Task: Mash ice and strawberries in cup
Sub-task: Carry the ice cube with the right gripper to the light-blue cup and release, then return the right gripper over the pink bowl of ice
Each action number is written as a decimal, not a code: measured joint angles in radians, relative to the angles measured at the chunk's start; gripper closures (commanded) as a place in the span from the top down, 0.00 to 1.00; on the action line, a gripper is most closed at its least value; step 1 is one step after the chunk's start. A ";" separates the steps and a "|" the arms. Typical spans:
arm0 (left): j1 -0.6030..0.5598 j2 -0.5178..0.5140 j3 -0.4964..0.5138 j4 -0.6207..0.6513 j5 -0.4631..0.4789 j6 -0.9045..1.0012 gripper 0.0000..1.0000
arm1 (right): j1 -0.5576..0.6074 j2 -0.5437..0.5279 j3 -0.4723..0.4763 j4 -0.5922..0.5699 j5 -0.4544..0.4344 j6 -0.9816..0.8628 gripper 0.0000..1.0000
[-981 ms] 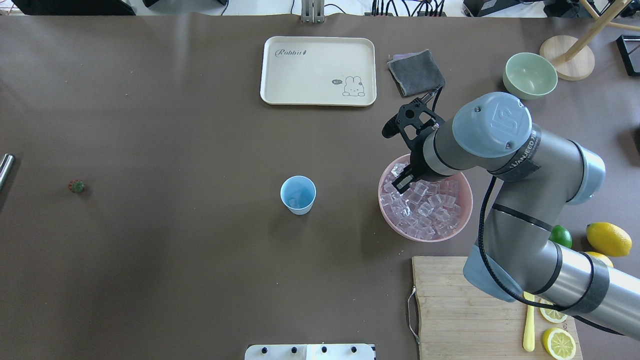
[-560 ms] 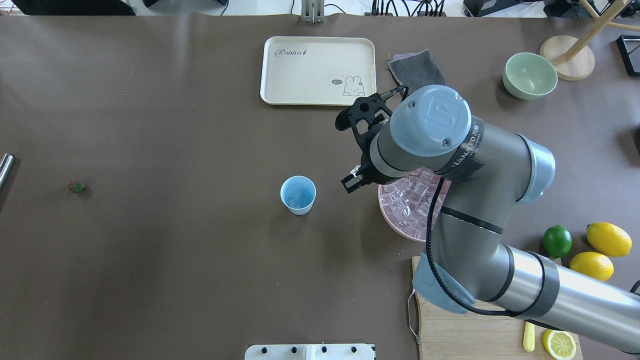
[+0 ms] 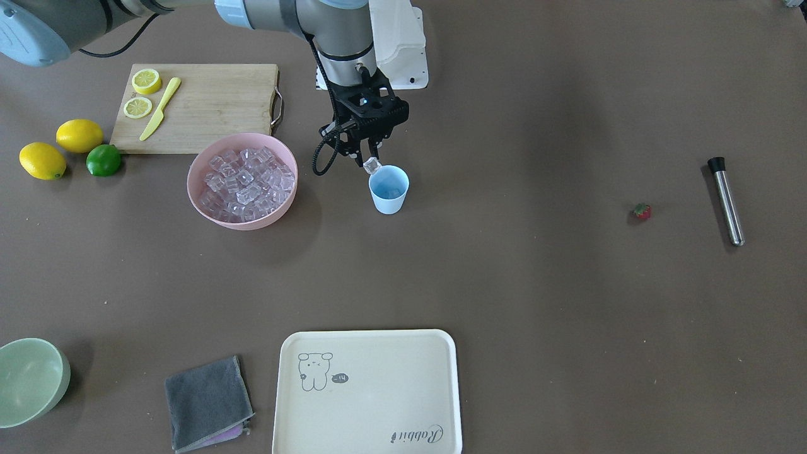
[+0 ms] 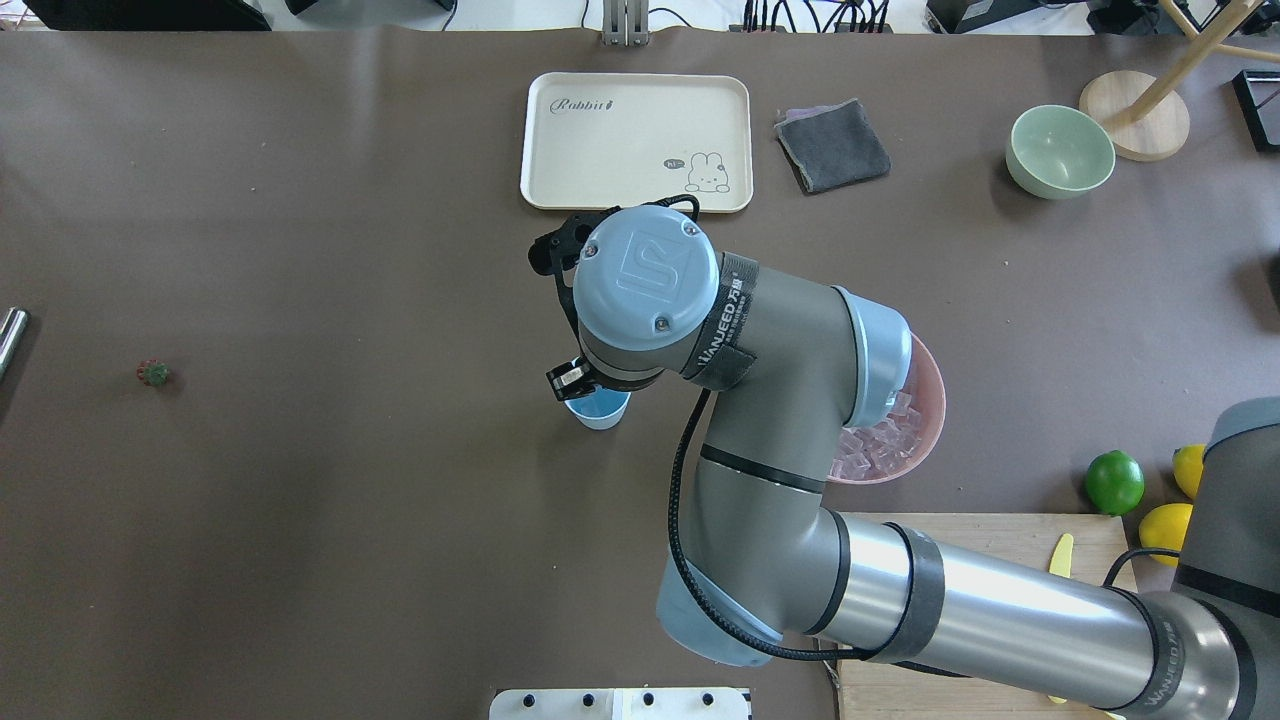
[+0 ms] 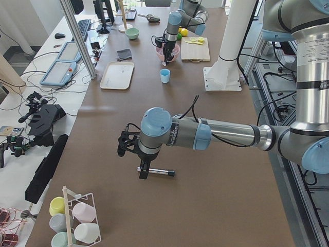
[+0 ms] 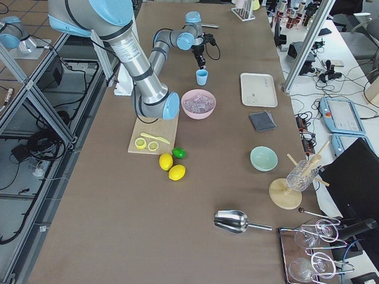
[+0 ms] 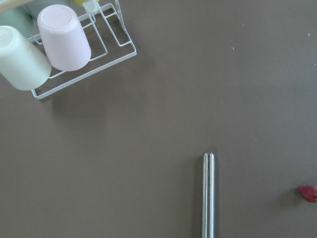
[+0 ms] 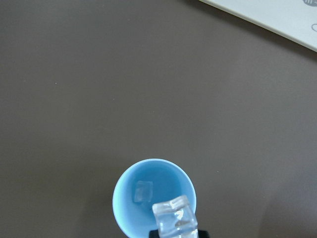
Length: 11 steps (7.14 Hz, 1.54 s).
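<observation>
The light-blue cup (image 3: 389, 190) stands mid-table, and in the right wrist view one ice cube (image 8: 143, 191) lies on the bottom of the cup (image 8: 130, 198). My right gripper (image 3: 372, 157) hangs just above the cup's rim, shut on a clear ice cube (image 3: 372, 166), also (image 8: 174, 218). More ice (image 3: 246, 180) fills the pink bowl (image 3: 247, 222). The strawberry (image 3: 642, 211) lies far off on the table, near a metal muddler (image 3: 725, 200). My left gripper (image 5: 141, 169) hovers over that muddler (image 7: 208, 193); I cannot tell whether it is open or shut.
A cutting board (image 3: 208, 107) with lemon slices and a yellow knife sits beside the pink bowl, with lemons and a lime (image 3: 103, 160) next to it. A cream tray (image 3: 369, 391), grey cloth (image 3: 205, 400) and green bowl (image 3: 31, 378) line the far side. A cup rack (image 7: 64, 44) stands near the left wrist.
My right gripper has swung left from the pink bowl to above the cup, carrying an ice cube.
</observation>
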 measured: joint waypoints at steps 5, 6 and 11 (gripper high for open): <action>0.001 -0.006 0.014 0.000 -0.001 0.000 0.99 | -0.034 0.017 -0.049 0.008 -0.045 0.025 0.07; 0.001 -0.007 0.014 0.000 -0.001 0.000 0.99 | -0.035 0.016 -0.050 0.015 -0.046 0.025 0.14; 0.001 -0.005 0.015 0.000 0.000 0.000 0.99 | -0.032 0.015 -0.048 0.027 -0.051 0.028 1.00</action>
